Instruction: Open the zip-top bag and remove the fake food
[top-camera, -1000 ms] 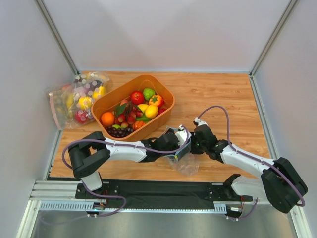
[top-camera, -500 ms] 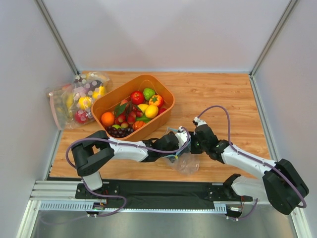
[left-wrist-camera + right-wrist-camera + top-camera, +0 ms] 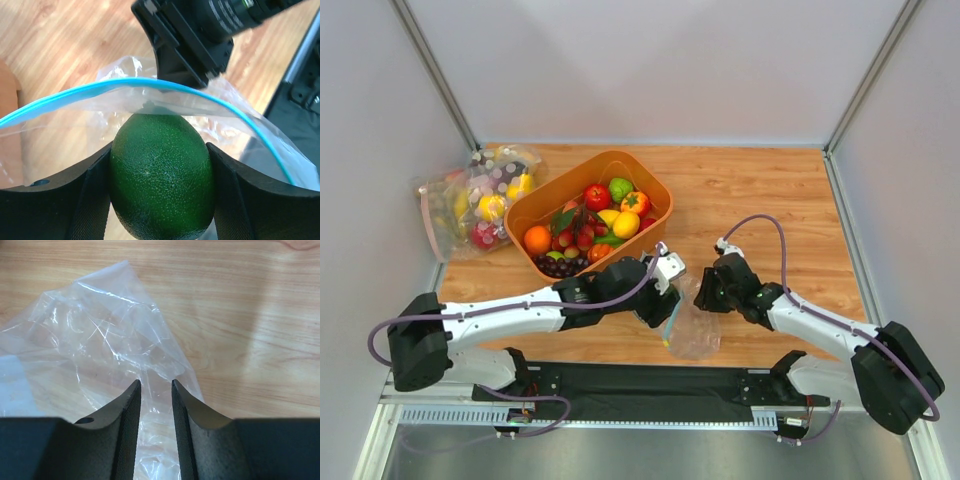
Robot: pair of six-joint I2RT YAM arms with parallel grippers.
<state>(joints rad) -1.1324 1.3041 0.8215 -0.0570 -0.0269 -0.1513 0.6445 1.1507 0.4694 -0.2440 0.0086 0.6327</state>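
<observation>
The zip-top bag (image 3: 695,325) lies crumpled on the wood between my two grippers, and its teal strip (image 3: 125,87) arcs across the left wrist view. My left gripper (image 3: 663,300) is shut on the dark green avocado-like fruit (image 3: 160,175), held at the bag's open mouth. My right gripper (image 3: 704,292) is closed to a narrow gap on a fold of the bag's clear plastic (image 3: 100,340), which runs between its fingers (image 3: 125,410). The bag looks empty. The right gripper's black body (image 3: 190,45) shows behind the bag in the left wrist view.
An orange basket (image 3: 655,190) with an orange, tomato, lemon, grapes and other fruit stands behind the left arm. Clear bags with pink strips (image 3: 470,200) lie at the far left against the wall. A black rail (image 3: 640,385) runs along the near edge.
My left gripper has risen at the bag's mouth with the green fruit, and its arm has swung out to the left. The right gripper shifted slightly.
</observation>
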